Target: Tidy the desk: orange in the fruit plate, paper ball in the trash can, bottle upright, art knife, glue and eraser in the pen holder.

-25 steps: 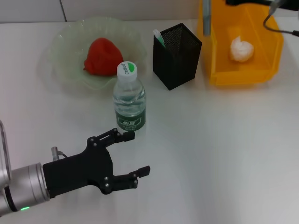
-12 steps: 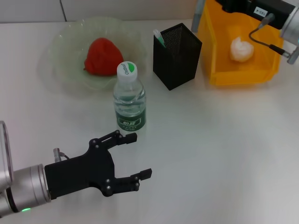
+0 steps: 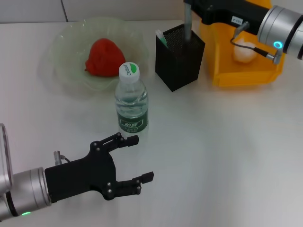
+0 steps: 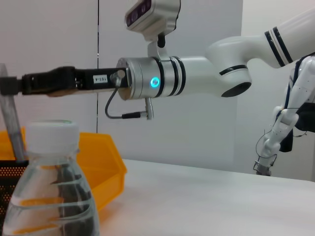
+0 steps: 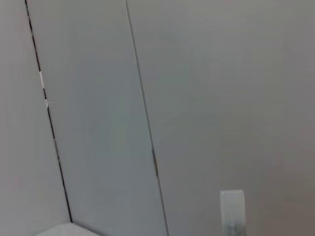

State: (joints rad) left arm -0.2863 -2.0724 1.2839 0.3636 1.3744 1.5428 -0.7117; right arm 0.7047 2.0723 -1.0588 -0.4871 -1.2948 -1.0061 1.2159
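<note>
Right tool [image 3: 188, 5] clamped on grey knife [image 3: 188, 21], tip just inside holder [image 3: 180, 56]. Best lowered straight, clear of the mesh rim and the item already inside, then released. Left tool [image 3: 135, 158] spread open, idle near upright bottle [image 3: 131, 101] on bench [image 3: 222, 142].

bottle [image 4: 51, 187] upright, yellow bin [image 4: 106, 162] behind

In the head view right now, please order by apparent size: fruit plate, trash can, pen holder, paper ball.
1. Fruit plate, largest.
2. Trash can; partly hidden by the right arm, so its rank is uncertain.
3. Pen holder.
4. Paper ball, smallest.
</note>
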